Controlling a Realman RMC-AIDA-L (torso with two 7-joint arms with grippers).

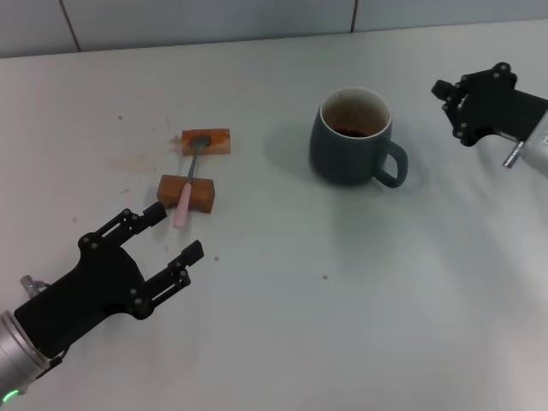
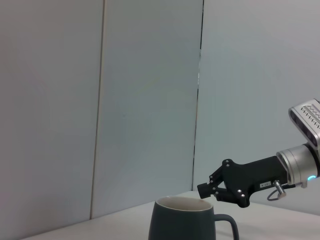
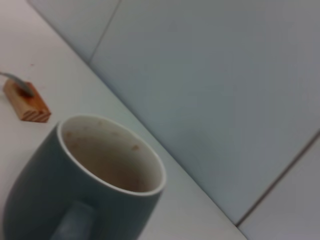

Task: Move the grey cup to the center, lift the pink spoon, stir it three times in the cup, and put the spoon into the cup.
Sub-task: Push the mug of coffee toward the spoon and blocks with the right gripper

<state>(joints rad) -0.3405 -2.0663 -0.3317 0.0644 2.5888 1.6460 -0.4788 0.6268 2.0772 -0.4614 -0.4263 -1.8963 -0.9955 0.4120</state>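
Near the table's middle, slightly right and far, the grey cup [image 1: 355, 137] stands upright, handle toward the right gripper [image 1: 451, 107], which hangs just right of it, apart; its jaws are closed. Left gripper [image 1: 175, 233] is wide open, empty, just near of the pink spoon [image 1: 187, 190], which rests across two wooden blocks [image 1: 187, 191]. Judgement: cup not yet centred; lift, stirring, drop-in all remain.
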